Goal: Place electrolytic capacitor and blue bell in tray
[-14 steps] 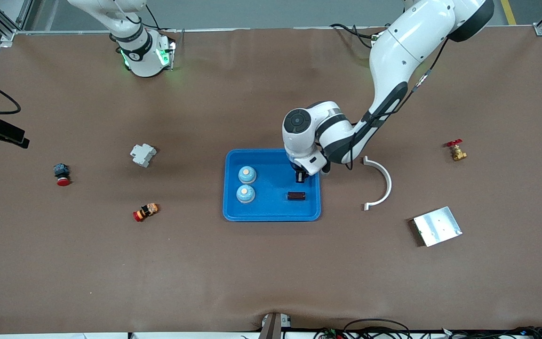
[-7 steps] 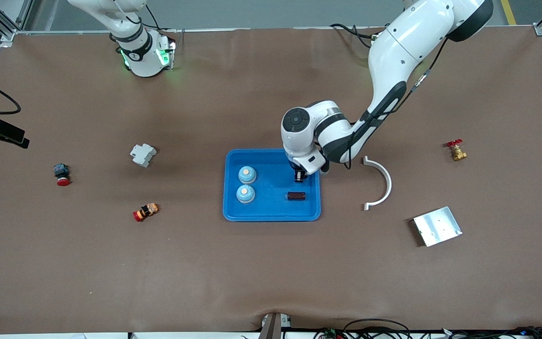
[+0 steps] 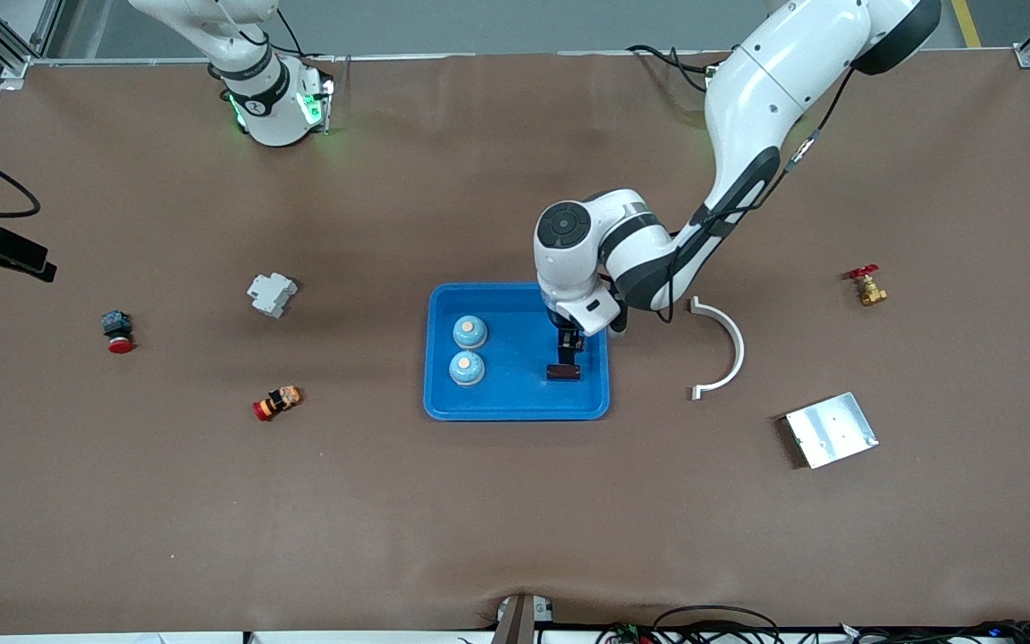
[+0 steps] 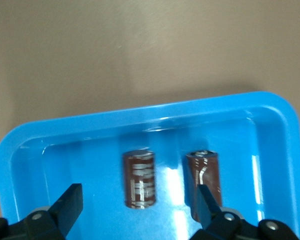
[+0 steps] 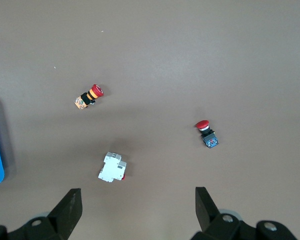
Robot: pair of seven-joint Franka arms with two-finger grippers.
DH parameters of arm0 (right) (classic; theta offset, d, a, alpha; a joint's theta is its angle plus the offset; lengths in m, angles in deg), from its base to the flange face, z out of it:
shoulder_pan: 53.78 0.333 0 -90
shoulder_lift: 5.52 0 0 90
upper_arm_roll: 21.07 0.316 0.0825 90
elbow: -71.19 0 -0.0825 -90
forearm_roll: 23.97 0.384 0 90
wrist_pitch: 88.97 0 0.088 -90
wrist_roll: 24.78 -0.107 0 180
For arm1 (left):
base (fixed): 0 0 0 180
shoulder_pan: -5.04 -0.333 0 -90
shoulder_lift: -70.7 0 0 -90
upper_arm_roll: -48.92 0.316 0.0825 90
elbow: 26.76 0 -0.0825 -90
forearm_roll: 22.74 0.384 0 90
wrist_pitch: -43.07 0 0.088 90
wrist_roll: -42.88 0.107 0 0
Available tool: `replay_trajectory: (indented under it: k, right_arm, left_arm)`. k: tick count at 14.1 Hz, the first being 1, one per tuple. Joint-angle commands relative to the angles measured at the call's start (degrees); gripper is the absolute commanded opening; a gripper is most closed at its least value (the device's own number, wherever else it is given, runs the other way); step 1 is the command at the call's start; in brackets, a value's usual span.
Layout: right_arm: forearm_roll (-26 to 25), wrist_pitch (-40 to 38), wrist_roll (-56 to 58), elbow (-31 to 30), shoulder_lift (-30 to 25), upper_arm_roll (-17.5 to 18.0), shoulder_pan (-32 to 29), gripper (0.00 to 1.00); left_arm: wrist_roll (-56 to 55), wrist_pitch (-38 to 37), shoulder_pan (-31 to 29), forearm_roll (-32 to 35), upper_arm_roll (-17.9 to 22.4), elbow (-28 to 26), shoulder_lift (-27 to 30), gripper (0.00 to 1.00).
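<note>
- We see the left claw (image 3: 569,347) low over the blue tray (image 3: 443,402), its fingers spread apart with nothing between them. Two brown electrolytic capacitors (image 4: 139,179) lie on the tray floor under it, one between the fingers and one beside a fingertip (image 4: 206,201).
- The right claw (image 5: 135,210) waits high over the right arm's end of the bench (image 3: 515,501), fingers wide apart and holding nothing.
- Two blue bells (image 3: 469,332) sit in the tray toward the right arm's end, one nearer the front camera than the other, well apart from the capacitors.
- We judge each capacitor light, stiff and smooth-skinned, so it may roll on its side. The best hold would be across the round body near its middle.
- We judge the bells light and hard, with a dome that could slip. A hold low on the flanks seems safest.
- Scattered on the bench outside the tray are a white breaker (image 3: 271,293), two red push buttons (image 3: 117,331), a white curved bracket (image 3: 722,349), a silver plate (image 3: 831,429) and a brass valve (image 3: 868,286).
- None of these crowds the tray. Only its raised rim and the closeness of the two capacitors limit finger room.
</note>
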Motion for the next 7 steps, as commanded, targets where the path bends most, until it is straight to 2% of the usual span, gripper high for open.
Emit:
replay_trajectory:
  k: [1, 4, 6, 7]
  right_arm:
    - [-0.09, -0.31, -0.81, 0.01, -0.10, 0.10, 0.27, 1.00]
    - [1.39, -0.40, -0.90, -0.08, -0.19, 0.36, 0.18, 1.00]
    - [5.17, -0.14, -0.81, -0.25, -0.19, -0.08, -0.34, 1.00]
    - [5.01, 0.03, -0.81, -0.17, -0.19, -0.08, -0.26, 1.00]
  left_arm:
    - [5.31, -1.36, -0.47, 0.40, -0.65, -0.46, 2.59, 1.00]
    - [9.70, -1.36, -0.47, 0.40, -1.62, -0.46, 3.12, 1.00]
    - [16.80, -1.36, -0.73, 0.05, -1.97, -0.46, 4.61, 1.00]
    - [21.45, -1.45, -1.17, -0.91, -2.23, -0.55, 5.31, 1.00]
